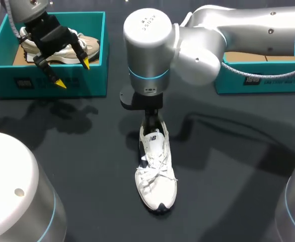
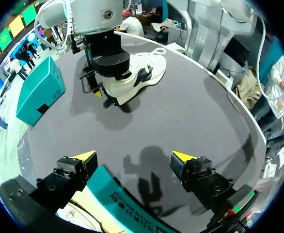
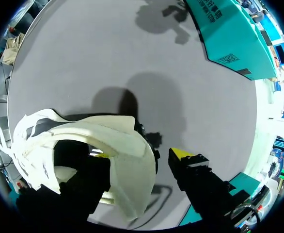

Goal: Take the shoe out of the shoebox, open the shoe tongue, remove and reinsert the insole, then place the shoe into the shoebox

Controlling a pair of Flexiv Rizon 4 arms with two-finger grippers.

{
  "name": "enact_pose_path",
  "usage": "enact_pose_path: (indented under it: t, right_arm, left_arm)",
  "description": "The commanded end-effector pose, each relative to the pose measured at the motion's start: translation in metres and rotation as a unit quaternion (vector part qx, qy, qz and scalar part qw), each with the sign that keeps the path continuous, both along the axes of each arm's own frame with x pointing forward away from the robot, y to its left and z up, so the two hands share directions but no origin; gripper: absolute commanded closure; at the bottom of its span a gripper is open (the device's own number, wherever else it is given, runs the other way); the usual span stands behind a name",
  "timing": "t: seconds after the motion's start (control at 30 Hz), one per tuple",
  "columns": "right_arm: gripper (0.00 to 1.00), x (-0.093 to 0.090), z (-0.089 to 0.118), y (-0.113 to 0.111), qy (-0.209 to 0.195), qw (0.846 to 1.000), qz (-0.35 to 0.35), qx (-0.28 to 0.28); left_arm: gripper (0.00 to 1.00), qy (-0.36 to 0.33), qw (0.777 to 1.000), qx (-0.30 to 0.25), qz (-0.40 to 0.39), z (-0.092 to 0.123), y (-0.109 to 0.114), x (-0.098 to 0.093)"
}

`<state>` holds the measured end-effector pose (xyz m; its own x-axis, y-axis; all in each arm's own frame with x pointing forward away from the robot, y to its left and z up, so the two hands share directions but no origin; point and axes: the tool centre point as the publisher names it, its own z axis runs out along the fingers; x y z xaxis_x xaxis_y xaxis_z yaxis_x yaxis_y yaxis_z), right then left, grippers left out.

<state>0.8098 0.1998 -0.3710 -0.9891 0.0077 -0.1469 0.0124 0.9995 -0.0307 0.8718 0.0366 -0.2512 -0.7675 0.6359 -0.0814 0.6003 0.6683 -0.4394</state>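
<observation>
the white shoe (image 1: 156, 176) sits on the counter (image 1: 228, 166) under the right end effector (image 3: 139, 154), whose released fingers (image 3: 183, 156) straddle its heel collar. light, floppy upper; likely best pinched at that stiffer heel.

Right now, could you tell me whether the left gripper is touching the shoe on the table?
Apart. The head view shows the left gripper over the shoebox, bare table between it and the shoe.
</observation>
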Motion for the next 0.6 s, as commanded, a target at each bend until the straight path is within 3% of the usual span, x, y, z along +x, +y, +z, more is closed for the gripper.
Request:
enact_pose_path:
  t: [0.03,0.07,0.1,0.3,0.6]
  right_arm:
    - [0.63,0.003,-0.006,0.007,0.003,1.000,-0.001,-0.005]
    - [0.76,0.003,-0.007,0.007,0.004,1.000,-0.002,-0.005]
    - [0.98,0.003,-0.007,0.006,0.004,1.000,-0.002,-0.005]
    - [1.00,0.005,-0.010,0.010,0.001,1.000,-0.010,-0.008]
    - [1.00,0.007,0.025,0.002,-0.012,0.999,-0.027,-0.017]
  left_arm:
    - [0.00,-0.001,1.000,0.001,0.000,0.000,0.000,0.000]
    - [0.00,-0.001,1.000,0.001,0.000,0.000,0.000,0.000]
    - [0.00,-0.001,1.000,0.001,0.000,0.000,0.000,0.000]
    - [0.00,-0.001,1.000,0.001,0.000,0.000,0.000,0.000]
    - [0.00,-0.001,1.000,0.001,0.000,0.000,0.000,0.000]
